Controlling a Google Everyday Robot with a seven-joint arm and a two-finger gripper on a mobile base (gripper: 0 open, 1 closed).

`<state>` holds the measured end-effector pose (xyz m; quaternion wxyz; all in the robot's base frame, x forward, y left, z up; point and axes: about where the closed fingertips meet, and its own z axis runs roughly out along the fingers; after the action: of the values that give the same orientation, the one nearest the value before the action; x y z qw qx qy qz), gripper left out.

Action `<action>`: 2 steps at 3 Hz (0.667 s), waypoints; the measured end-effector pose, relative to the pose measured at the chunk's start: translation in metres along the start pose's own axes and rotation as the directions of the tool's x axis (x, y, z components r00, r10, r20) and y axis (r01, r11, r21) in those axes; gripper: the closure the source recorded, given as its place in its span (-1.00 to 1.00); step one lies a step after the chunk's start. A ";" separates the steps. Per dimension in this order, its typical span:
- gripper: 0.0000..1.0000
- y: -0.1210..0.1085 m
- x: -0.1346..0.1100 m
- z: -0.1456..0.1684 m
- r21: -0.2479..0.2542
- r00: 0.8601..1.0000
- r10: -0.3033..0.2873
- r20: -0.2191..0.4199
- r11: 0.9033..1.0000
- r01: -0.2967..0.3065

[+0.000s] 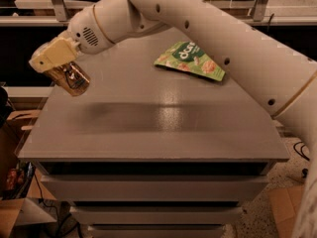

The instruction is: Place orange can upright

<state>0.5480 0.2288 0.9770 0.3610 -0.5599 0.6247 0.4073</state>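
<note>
Green snack pouch (190, 61) (lying flat), grey table (148, 128)

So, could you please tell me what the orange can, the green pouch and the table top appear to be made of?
The orange can, held tilted in the tool at far left: likely metal, glossy, with bright glints; green pouch: probably plastic film, shiny and creased; table top: smooth grey, semi-gloss, with a soft reflection; laminate or painted metal, unclear.
</note>
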 end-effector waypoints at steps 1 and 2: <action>1.00 0.001 -0.003 0.002 0.007 0.999 0.001 0.038 1.000 -0.001; 1.00 0.002 -0.004 0.005 0.018 0.995 0.002 0.100 1.000 -0.004</action>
<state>0.5464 0.2351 0.9785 0.3962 -0.5345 0.6106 0.4296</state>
